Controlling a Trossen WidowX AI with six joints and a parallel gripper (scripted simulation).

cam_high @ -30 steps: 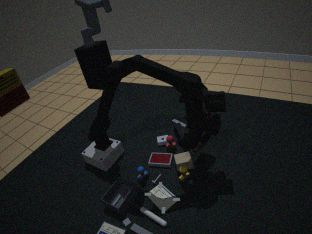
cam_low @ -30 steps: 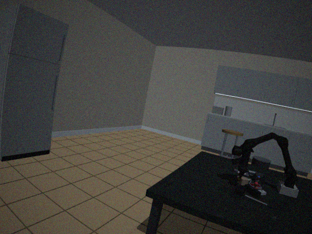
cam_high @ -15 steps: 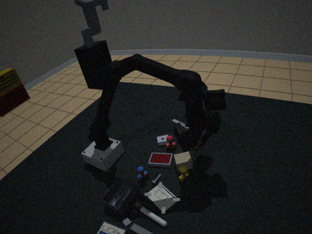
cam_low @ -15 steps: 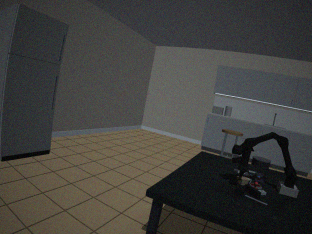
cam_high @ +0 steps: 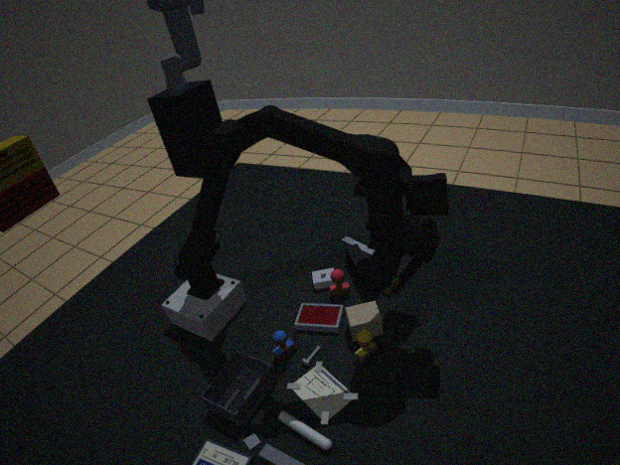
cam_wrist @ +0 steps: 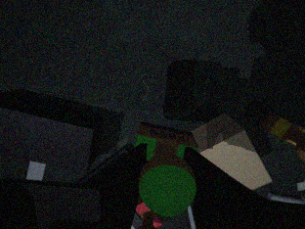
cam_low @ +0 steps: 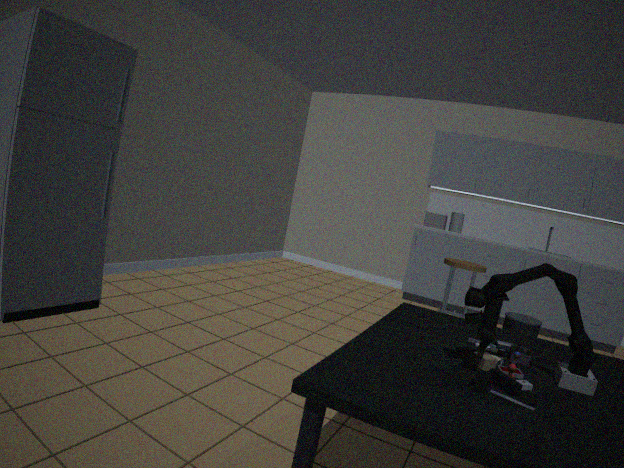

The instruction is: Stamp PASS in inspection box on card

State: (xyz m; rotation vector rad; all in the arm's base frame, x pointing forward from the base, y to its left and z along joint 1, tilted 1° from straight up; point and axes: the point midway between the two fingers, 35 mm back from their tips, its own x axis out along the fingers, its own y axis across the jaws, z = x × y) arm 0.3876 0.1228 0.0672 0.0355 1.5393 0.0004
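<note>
You have a dark counter (cam_high: 280, 225) (cam_low: 362, 362) (cam_wrist: 98, 39) carrying everything, and your black six-joint arm (cam_high: 310, 135) (cam_low: 524, 276) arches over it from a pale box-shaped base (cam_high: 185, 320) (cam_low: 577, 385). Near the base is a dark, open-topped bin (cam_high: 218, 375). Your cream card (cam_high: 325, 394) lies with pale tabs at its corners; its box outline shows, but you can't read any print inside. Your red ink pad (cam_high: 319, 315) sits in a pale-rimmed case, with a cream block (cam_high: 365, 317) (cam_low: 488, 361) (cam_wrist: 237, 163) just beside it. A white rounded rod (cam_high: 305, 430) lies near the card.

Your fingers (cam_high: 393, 288) are pinching a brown stamp with a round green knob (cam_wrist: 167, 191), which is held beyond the block, well apart from the card. You can't see its face or read its word. Three more brown stamps stand on the counter: one red-knobbed (cam_high: 338, 280) (cam_wrist: 149, 212) near the pad, one yellow-knobbed (cam_high: 364, 340) (cam_wrist: 285, 129) close by the block, and one blue-knobbed (cam_high: 281, 340) between bin and pad.
</note>
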